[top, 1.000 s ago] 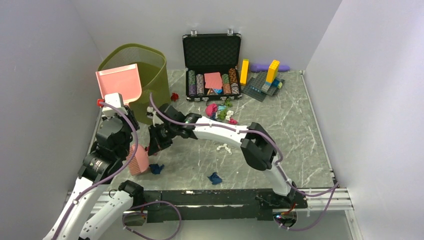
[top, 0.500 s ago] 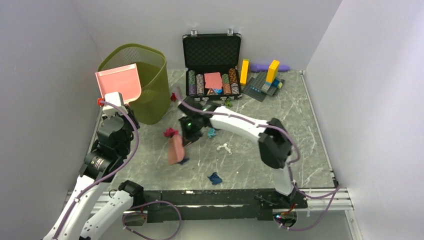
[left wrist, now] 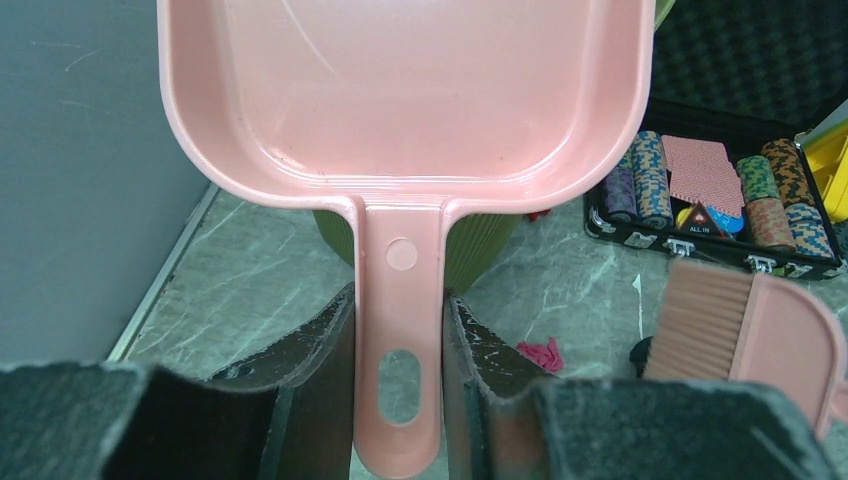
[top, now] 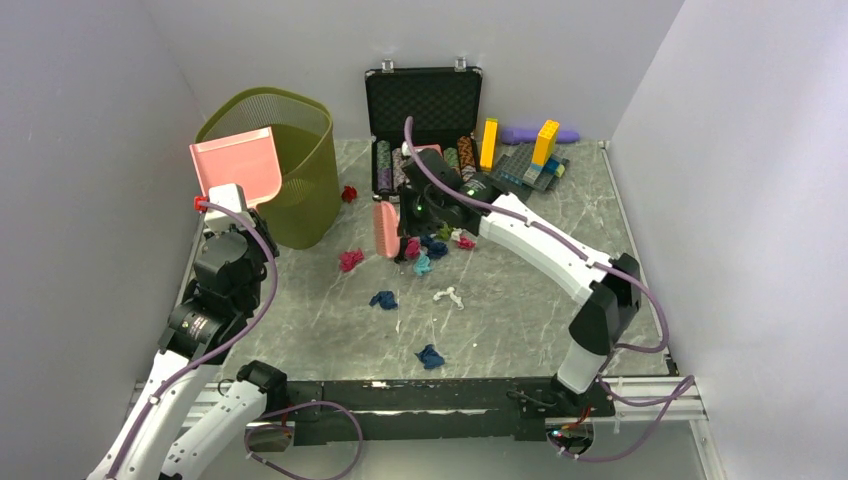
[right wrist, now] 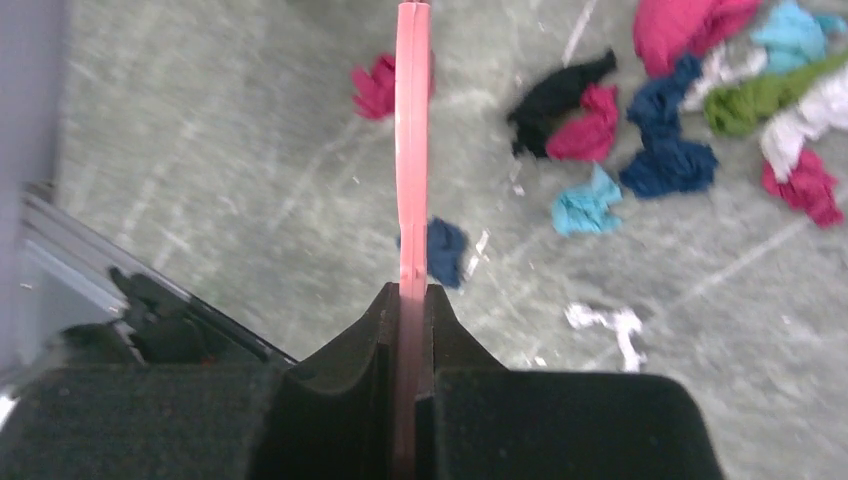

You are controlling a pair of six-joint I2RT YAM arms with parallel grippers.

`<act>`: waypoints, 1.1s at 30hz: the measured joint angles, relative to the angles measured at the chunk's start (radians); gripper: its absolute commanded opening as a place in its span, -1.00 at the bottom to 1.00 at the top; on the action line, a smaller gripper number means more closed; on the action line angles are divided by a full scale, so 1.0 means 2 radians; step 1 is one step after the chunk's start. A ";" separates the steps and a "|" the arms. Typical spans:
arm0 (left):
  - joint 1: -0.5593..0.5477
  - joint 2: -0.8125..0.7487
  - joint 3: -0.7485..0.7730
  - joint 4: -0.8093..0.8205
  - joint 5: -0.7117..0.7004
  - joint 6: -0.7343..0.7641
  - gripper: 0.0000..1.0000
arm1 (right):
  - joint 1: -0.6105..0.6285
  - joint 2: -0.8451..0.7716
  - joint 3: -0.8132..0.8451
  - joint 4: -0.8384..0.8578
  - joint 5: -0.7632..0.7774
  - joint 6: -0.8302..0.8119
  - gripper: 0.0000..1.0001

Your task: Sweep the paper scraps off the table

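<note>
- The right gripper [right wrist: 410, 312] is clamped on the flat handle of the pink brush [top: 385, 229]. The brush is held up in the air at the bin side of the main heap of paper scraps [top: 436, 244].
- The left gripper [left wrist: 398, 345] is closed on the handle of the pink dustpan [left wrist: 400, 90]. The pan is held up in front of the olive waste bin [top: 300, 195], not down on the table [top: 560, 265].
- For a good sweep, I think the bristles should press lightly on the surface and go in one slow stroke, so that the light wads do not jump over the brush.
- Some scraps lie apart from the heap: a magenta one [top: 350, 260], two dark blue ones, a white one [top: 449, 295], and a red one [top: 349, 193] beside the bin. These probably need their own strokes.
- The open chip case [top: 424, 100] and the toy bricks [top: 530, 160] stand close behind the heap, so there is little room on that side.
- The front and right parts of the table give more room. A metal rail [top: 636, 260] and the walls close the sides.
</note>
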 measured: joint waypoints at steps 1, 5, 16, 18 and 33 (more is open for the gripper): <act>0.001 0.000 0.000 0.000 0.001 0.000 -1.00 | -0.004 -0.007 -0.007 0.023 -0.008 0.003 -1.00; 0.001 0.000 0.000 0.000 0.002 0.000 -1.00 | -0.035 -0.010 -0.032 0.121 -0.043 0.032 -1.00; 0.002 0.000 0.000 0.001 0.011 0.000 -1.00 | -0.114 0.114 -0.031 0.351 -0.075 0.158 -1.00; 0.002 0.000 0.000 0.001 0.014 0.000 -1.00 | -0.118 0.164 0.010 0.369 -0.078 0.172 -1.00; 0.003 0.007 -0.001 0.003 0.032 0.001 -1.00 | -0.101 0.318 0.107 0.388 -0.077 0.243 -1.00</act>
